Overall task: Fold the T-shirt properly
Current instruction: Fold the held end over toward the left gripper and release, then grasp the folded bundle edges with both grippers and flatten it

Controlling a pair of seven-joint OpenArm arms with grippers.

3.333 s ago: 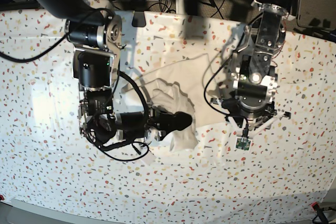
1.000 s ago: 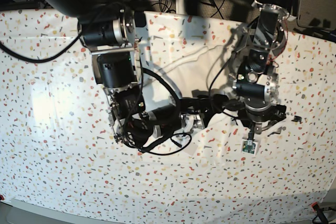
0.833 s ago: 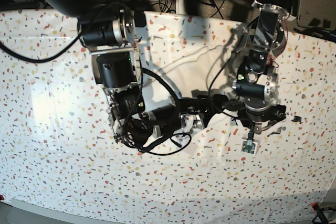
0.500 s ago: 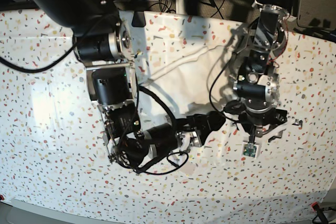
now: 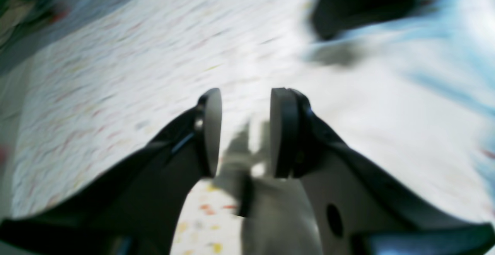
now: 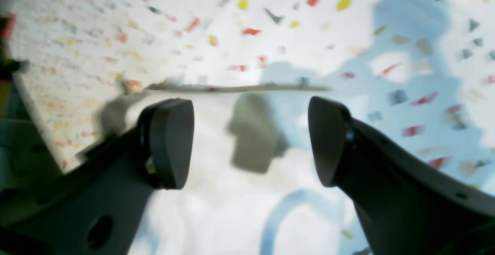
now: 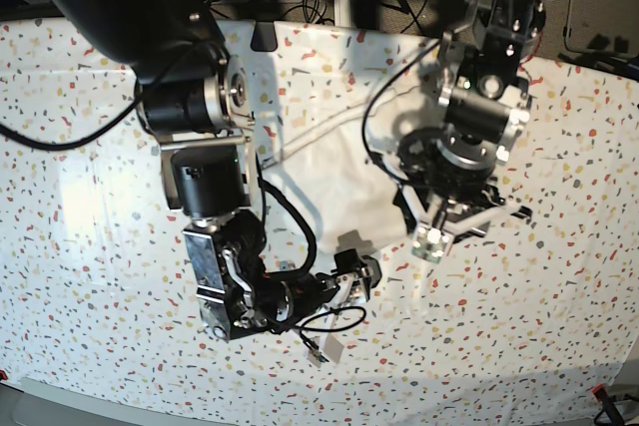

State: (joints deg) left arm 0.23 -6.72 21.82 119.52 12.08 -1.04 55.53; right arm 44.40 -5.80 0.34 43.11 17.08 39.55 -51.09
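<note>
In the left wrist view, my left gripper point(image 5: 245, 131) shows two black fingers standing parallel with a clear gap between them and nothing clamped; beneath them lies the white cotton T-shirt point(image 5: 386, 104), blurred, with the white table covering with multicoloured terrazzo speckles point(image 5: 116, 77) stretching off to the left. A dark blurred shape sits at the upper right of this view; I cannot tell what it is. In the right wrist view, my right gripper point(image 6: 249, 139) has its two black fingers spread wide apart and empty; the T-shirt point(image 6: 232, 208) fills the lower part of the view under the fingers, its straight edge running across just beyond the fingertips, and the speckled covering point(image 6: 116, 27) lies past that edge. A pale blue curved mark shows on the cloth near the bottom. In the base view, the T-shirt point(image 7: 334, 162) lies flat and plain white near the middle of the far edge of the covering point(image 7: 90, 246), between the two arms. My right gripper point(image 7: 361, 276) sits at the near corner of the cloth, on that view's left arm; my left gripper point(image 7: 439, 226) hangs over the cloth's right-hand side, jaws parted.
</note>
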